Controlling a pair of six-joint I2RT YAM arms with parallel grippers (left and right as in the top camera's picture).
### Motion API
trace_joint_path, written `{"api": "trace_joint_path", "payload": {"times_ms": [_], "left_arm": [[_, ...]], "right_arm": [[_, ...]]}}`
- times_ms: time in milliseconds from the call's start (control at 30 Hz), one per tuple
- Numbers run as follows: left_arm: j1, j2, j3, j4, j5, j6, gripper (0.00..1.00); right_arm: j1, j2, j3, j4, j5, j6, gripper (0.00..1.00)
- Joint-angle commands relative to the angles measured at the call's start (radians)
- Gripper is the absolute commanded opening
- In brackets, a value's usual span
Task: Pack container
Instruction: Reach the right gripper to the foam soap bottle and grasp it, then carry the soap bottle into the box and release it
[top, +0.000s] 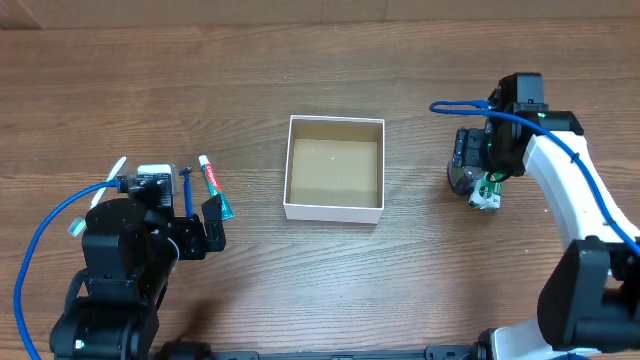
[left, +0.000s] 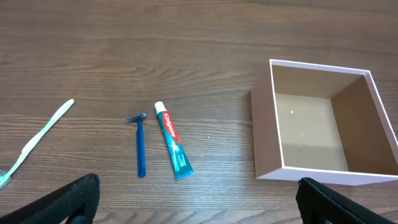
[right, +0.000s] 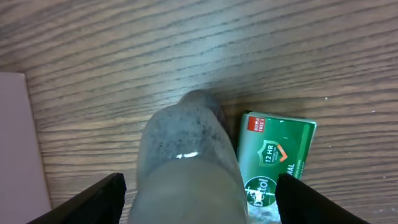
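Note:
The container (top: 334, 208), a white-walled cardboard box with a brown inside, stands empty at the table's middle; it also shows in the left wrist view (left: 268, 143). A toothpaste tube (top: 214, 187) (left: 173, 140), a blue razor (top: 186, 190) (left: 140, 144) and a white toothbrush (top: 100, 195) (left: 37, 140) lie left of it. My left gripper (left: 198, 202) is open and empty above the table in front of them. A grey translucent bottle (right: 186, 162) and a green soap box (top: 487, 191) (right: 277, 154) lie right of the container. My right gripper (right: 199, 202) is open, its fingers on either side of the bottle.
A blue cable (top: 462, 106) loops from the right arm over the table. Another blue cable (top: 40, 240) hangs by the left arm. The container's edge shows at the left of the right wrist view (right: 18, 143).

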Motion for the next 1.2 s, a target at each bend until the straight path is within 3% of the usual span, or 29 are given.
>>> {"api": "trace_joint_path", "payload": {"times_ms": [0,267,300,400,433,467,533,667,833,1000,1167], "left_arm": [[0.006,0.0,0.028,0.005,0.021,-0.006,1.0],[0.006,0.0,0.028,0.005,0.021,-0.006,1.0],[0.006,0.0,0.028,0.005,0.021,-0.006,1.0],[0.006,0.0,0.028,0.005,0.021,-0.006,1.0],[0.006,0.0,0.028,0.005,0.021,-0.006,1.0],[0.006,0.0,0.028,0.005,0.021,-0.006,1.0],[0.006,0.0,0.028,0.005,0.021,-0.006,1.0],[0.006,0.0,0.028,0.005,0.021,-0.006,1.0],[0.006,0.0,0.028,0.009,0.021,-0.006,1.0],[0.006,0.0,0.028,0.008,0.021,-0.006,1.0],[0.006,0.0,0.028,0.008,0.021,-0.006,1.0]], "right_arm": [[0.003,0.014,0.0,0.013,-0.005,-0.001,0.78],[0.003,0.014,0.0,0.008,-0.005,-0.001,0.51],[0.003,0.014,0.0,0.009,-0.005,-0.001,0.44],[0.004,0.013,0.001,0.008,-0.006,0.006,0.39],[0.006,0.008,0.005,0.002,-0.006,0.008,0.33],[0.011,-0.008,0.014,-0.004,-0.009,0.012,0.16],[0.024,-0.048,0.042,-0.019,-0.01,0.034,0.04],[0.132,-0.196,0.191,-0.108,0.004,0.047,0.04],[0.439,-0.28,0.376,-0.116,0.052,0.129,0.04],[0.662,-0.132,0.376,0.015,0.147,0.272,0.04],[0.687,0.092,0.376,0.085,0.164,0.429,0.04]]}}
